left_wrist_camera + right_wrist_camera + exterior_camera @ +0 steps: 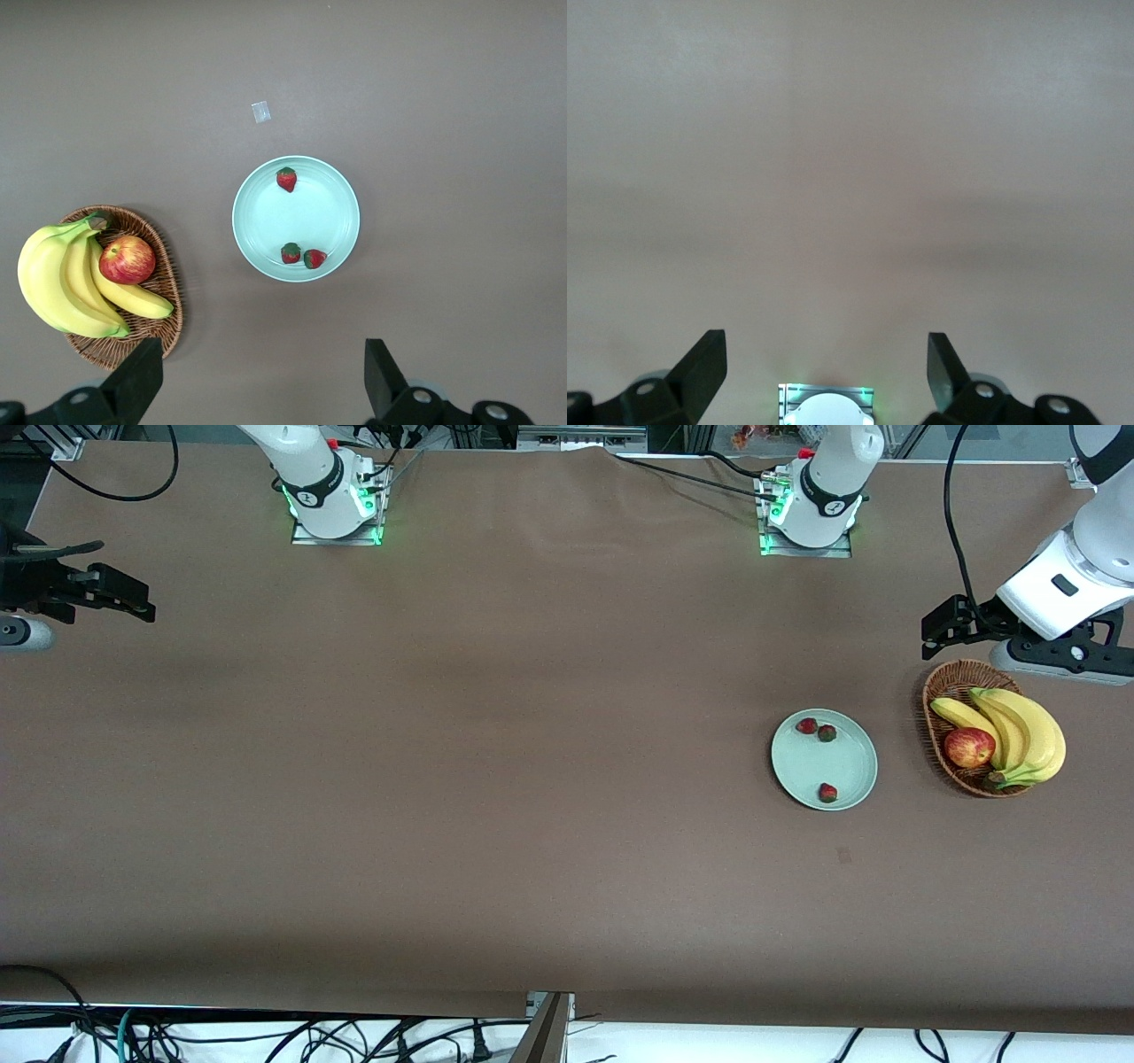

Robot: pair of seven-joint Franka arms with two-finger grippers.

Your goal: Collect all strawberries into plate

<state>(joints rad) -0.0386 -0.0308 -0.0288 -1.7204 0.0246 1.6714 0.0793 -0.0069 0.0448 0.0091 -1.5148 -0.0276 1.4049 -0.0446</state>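
Note:
Three strawberries [806, 726] [827, 733] [827, 793] lie on the pale green plate [837, 766], toward the left arm's end of the table. The left wrist view shows the same plate [310, 212]: two strawberries [291, 253] [314, 258] sit side by side at one rim and a third strawberry [286, 179] sits at the other. My left gripper [932, 631] [264, 372] hangs open and empty high over the plate. My right gripper [124, 583] [827, 363] waits open and empty over bare cloth at the right arm's end.
A brown wicker basket [941, 691] [164, 297] with bananas [1028, 731] and a red apple [969, 747] stands beside the plate at the left arm's end. A small pale scrap [260, 112] lies on the cloth nearer the front camera than the plate. The right arm's base [826, 405] shows between its fingers.

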